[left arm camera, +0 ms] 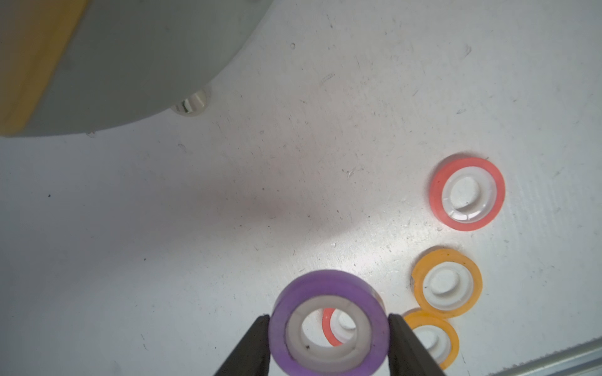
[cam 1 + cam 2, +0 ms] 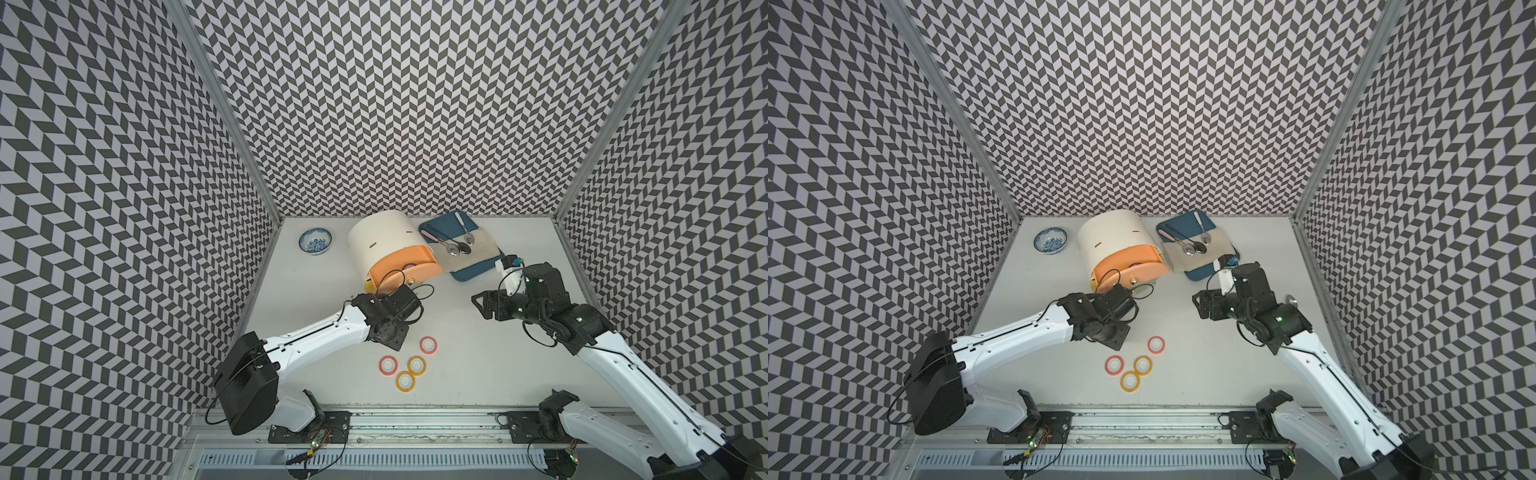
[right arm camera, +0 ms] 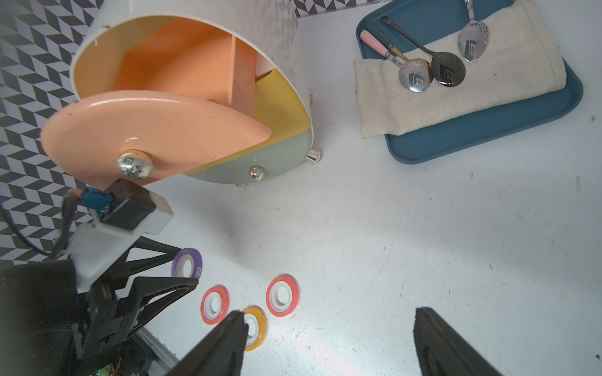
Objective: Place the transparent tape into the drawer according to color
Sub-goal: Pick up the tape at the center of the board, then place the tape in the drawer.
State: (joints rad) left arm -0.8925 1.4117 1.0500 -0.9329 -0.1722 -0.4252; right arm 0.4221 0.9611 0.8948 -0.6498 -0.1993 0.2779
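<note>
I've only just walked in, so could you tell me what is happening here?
The left gripper grips a purple tape ring level near the storage unit, whose orange drawer stands pulled open. Two pink-red rings and two yellow-orange rings lie flat on the table. The right gripper hangs open and empty.

- Foreground: left gripper (image 1: 329, 318), black fingers (image 1: 252, 345) clamped on the purple tape ring (image 1: 325, 285), held level
- Through its core: pink-red tape ring (image 1: 328, 330)
- Flat on the white table (image 1: 228, 195): second pink-red tape ring (image 1: 466, 192); two yellow-orange tape rings (image 1: 447, 282) (image 1: 433, 338), side by side
- Blurred corner: drawer unit (image 1: 130, 65), grey front, yellow band
</note>
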